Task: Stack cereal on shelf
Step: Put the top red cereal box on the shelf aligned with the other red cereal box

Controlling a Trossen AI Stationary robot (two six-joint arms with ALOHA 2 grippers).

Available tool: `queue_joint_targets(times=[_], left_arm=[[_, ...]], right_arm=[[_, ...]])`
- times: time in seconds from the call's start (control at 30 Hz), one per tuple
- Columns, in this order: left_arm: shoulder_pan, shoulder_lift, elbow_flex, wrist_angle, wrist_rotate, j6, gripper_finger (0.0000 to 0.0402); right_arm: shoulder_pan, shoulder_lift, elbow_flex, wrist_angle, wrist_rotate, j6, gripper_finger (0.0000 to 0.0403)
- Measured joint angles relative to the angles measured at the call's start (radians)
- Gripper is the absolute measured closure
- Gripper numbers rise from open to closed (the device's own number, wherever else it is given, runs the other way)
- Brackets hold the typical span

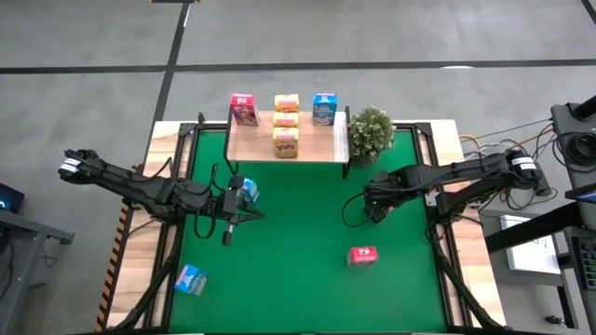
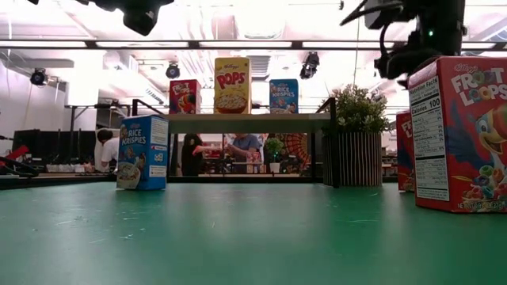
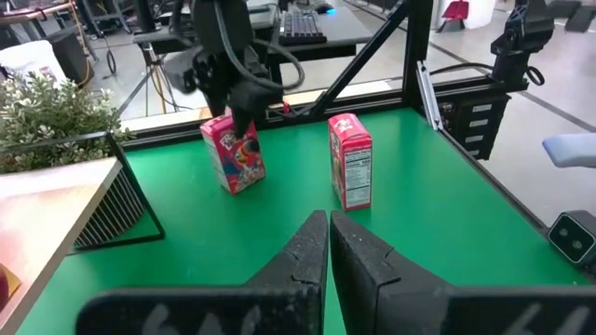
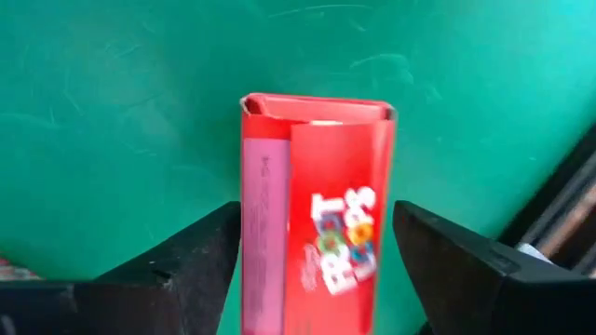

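On the wooden shelf (image 1: pixel 307 149) at the table's far side stand a pink-red cereal box (image 1: pixel 244 109), three yellow ones (image 1: pixel 285 121) and a blue one (image 1: pixel 324 109). My right gripper (image 4: pixel 315 251) points down, open, with one finger on each side of an upright red box (image 4: pixel 317 214) right of centre. A second red box (image 1: pixel 362 255) stands nearer the front. My left gripper (image 3: pixel 329 244) is shut and hovers left of centre beside a blue box (image 1: pixel 248 191) standing on the table. Another blue box (image 1: pixel 190 279) lies near the front left. My right gripper comes at the red box from above, its fingers (image 4: pixel 200 251) beside the box's two broad sides (image 4: pixel 265 214). The box stands on the table (image 3: pixel 233 154). I cannot tell whether the fingers touch it.
A potted plant (image 1: pixel 371 132) stands at the shelf's right end, close behind my right arm. Black frame rails (image 1: pixel 438 233) run along the green mat's sides. Bare mat (image 1: pixel 298 251) lies between the arms and toward the front.
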Motion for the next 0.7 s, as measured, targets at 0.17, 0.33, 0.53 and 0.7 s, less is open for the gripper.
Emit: queue_joint_targets(times=[0.17, 0.33, 0.53, 0.7], left_arm=[[0.0, 0.0, 0.0, 0.0, 0.0, 0.0, 0.0401], [0.0, 0.0, 0.0, 0.002, 0.0, -0.017, 0.0401], [0.0, 0.0, -0.004, 0.05, 0.0, -0.095, 0.0402], [0.0, 0.0, -0.031, 0.099, 0.002, -0.141, 0.0402]], right_arm=[[0.0, 0.002, -0.029, 0.051, 0.0, -0.015, 0.0176], [0.0, -0.001, 0.01, 0.054, -0.001, -0.031, 0.0234], [0.0, 0.0, 0.128, 0.179, 0.014, -0.123, 0.0268], [0.0, 0.016, 0.204, 0.447, 0.026, -0.347, 0.0269]])
